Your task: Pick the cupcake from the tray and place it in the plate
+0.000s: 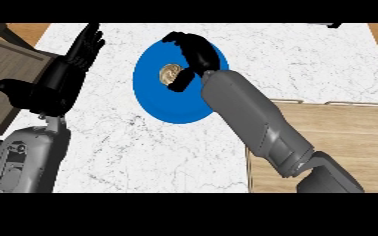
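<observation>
One cupcake [170, 73] sat over the plate [159, 107], right hand [196, 55] curled round it; grasping step, imo next: close fingers. Left hand [70, 70] idled open left of plate.

White marble counter [295, 55] carries blue plate [159, 102] centre, wooden tray [332, 130] at right.

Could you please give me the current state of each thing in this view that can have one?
cupcake: over the blue plate, beside the right hand's thumb; resting or held, cannot tell.
blue plate: flat on the marble counter, partly covered by the right forearm.
right hand: over the plate, fingers curled by the cupcake.
left hand: open, fingers up, resting at the left.
wooden tray: at the right, nothing seen on it.
</observation>
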Robot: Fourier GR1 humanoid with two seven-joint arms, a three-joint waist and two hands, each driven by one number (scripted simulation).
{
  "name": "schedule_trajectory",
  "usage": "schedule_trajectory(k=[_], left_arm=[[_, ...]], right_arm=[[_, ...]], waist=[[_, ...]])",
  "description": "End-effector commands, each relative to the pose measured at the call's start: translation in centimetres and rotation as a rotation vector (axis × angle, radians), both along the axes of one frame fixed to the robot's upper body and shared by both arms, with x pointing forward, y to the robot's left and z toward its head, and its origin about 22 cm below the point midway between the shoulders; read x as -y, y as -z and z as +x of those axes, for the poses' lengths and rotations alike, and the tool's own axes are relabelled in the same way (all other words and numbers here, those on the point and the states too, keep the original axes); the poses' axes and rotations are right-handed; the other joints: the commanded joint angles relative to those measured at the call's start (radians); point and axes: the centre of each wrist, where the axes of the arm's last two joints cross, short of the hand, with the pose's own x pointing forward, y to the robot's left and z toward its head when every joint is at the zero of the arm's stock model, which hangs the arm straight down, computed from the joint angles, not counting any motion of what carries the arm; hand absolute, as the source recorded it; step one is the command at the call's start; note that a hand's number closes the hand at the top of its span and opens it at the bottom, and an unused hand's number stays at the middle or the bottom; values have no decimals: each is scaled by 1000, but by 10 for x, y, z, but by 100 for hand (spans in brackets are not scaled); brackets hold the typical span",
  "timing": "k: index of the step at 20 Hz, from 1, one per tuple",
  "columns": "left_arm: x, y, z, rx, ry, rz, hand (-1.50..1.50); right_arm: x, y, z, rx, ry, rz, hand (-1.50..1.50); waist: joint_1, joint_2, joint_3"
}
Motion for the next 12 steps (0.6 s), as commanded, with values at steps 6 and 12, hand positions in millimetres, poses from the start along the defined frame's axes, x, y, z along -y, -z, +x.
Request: schedule_trajectory(k=[6, 12], left_arm=[[3, 5, 1, -5, 8, 5, 0], [-16, -7, -6, 2, -39, -5, 0]], right_arm=[[1, -3, 0, 53, 27, 299, -150], [7, -14, 8, -12, 37, 518, -150]], waist=[[3, 1, 1], [-27, -13, 1]])
